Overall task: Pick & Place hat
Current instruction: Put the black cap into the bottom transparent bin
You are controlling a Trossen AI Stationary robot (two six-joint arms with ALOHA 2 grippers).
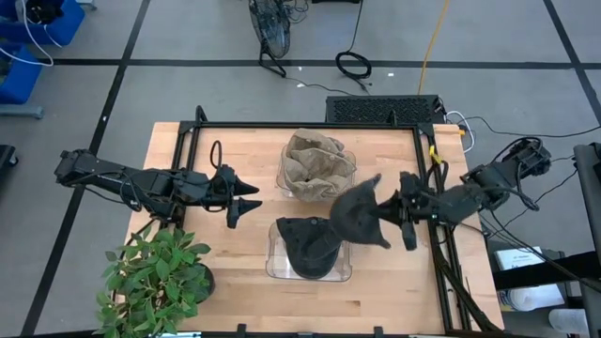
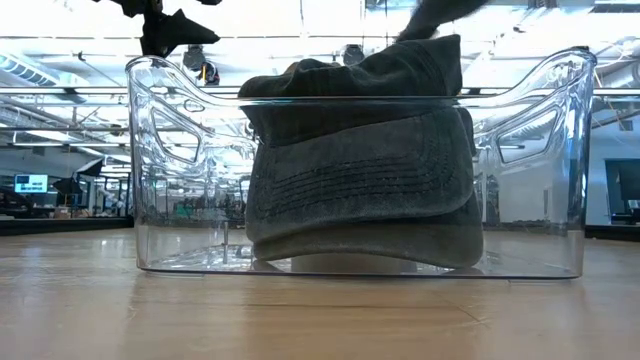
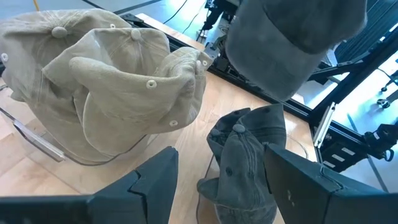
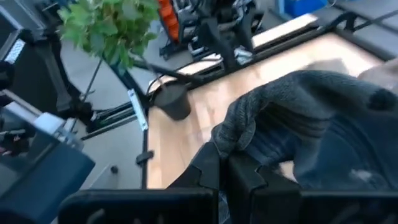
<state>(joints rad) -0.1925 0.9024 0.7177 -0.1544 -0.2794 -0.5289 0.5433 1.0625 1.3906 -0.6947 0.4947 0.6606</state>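
Observation:
My right gripper [image 1: 394,212] is shut on a dark grey cap [image 1: 357,214] and holds it in the air over the far right corner of a clear bin [image 1: 274,265]. That bin has more dark caps [image 2: 360,180] piled in it. A second clear bin further back holds beige caps [image 1: 317,164]. My left gripper [image 1: 252,195] waits open, left of both bins and above the table. The left wrist view shows the beige caps [image 3: 106,81], the binned dark caps [image 3: 245,162] and the held cap [image 3: 292,43] above them. My right gripper pinches the dark cap between its two fingers by a bunched edge [image 4: 233,134], and I cannot tell which part of the cap that is. The fingers come roughly level from the table's right. The cap is lifted clear and droops left of the fingers.
A potted plant [image 1: 155,277] stands at the table's near left corner. A black frame rail [image 1: 310,125] runs along the far edge and a side rail [image 1: 441,225] along the right. Bare wood lies left of the bins, under my left gripper.

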